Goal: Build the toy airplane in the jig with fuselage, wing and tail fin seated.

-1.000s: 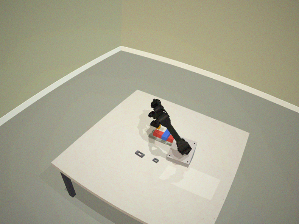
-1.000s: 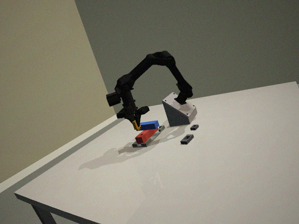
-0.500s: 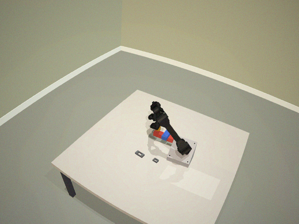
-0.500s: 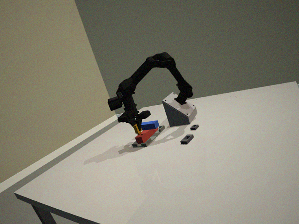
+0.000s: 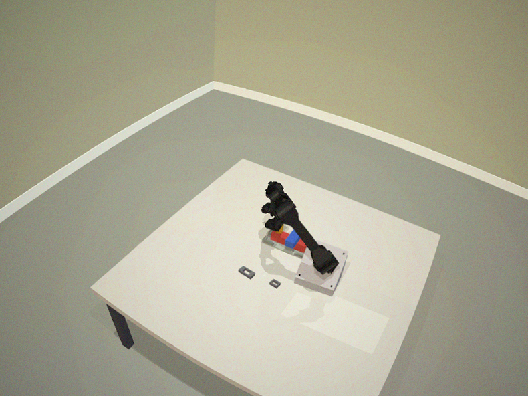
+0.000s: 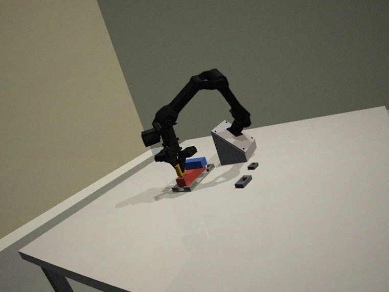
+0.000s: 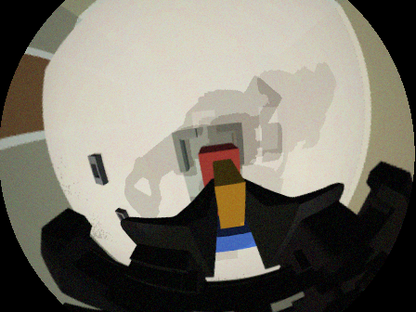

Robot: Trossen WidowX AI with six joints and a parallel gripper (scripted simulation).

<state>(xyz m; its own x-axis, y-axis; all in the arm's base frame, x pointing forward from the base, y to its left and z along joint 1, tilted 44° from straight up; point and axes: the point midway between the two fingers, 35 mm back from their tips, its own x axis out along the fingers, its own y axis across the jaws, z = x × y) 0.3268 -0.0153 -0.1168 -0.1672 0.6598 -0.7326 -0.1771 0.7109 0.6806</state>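
Note:
The red fuselage (image 5: 277, 237) (image 6: 192, 175) (image 7: 207, 162) lies in the grey-green cradle (image 5: 266, 240) (image 6: 188, 188) (image 7: 189, 173). The blue wing (image 5: 292, 240) (image 6: 197, 163) (image 7: 236, 241) lies crosswise on top of it. My gripper (image 5: 278, 226) (image 6: 181, 167) (image 7: 225, 181) points down over the fuselage's outer end, shut on the yellow tail fin (image 5: 280, 229) (image 6: 179, 170) (image 7: 231, 206). The fin leans slightly in the exterior view. Its lower end is at the fuselage's top near that end. Its tab and the tail socket are hidden, so I cannot tell whether the tab is in.
Two dark rectangular holders, a larger one (image 5: 247, 271) (image 6: 243, 181) (image 7: 97, 169) and a smaller one (image 5: 274, 283) (image 6: 253, 165) (image 7: 122, 214), lie on the table beside the cradle. The arm's sloped base block (image 5: 312, 281) (image 6: 229, 150) stands near the cradle's other end.

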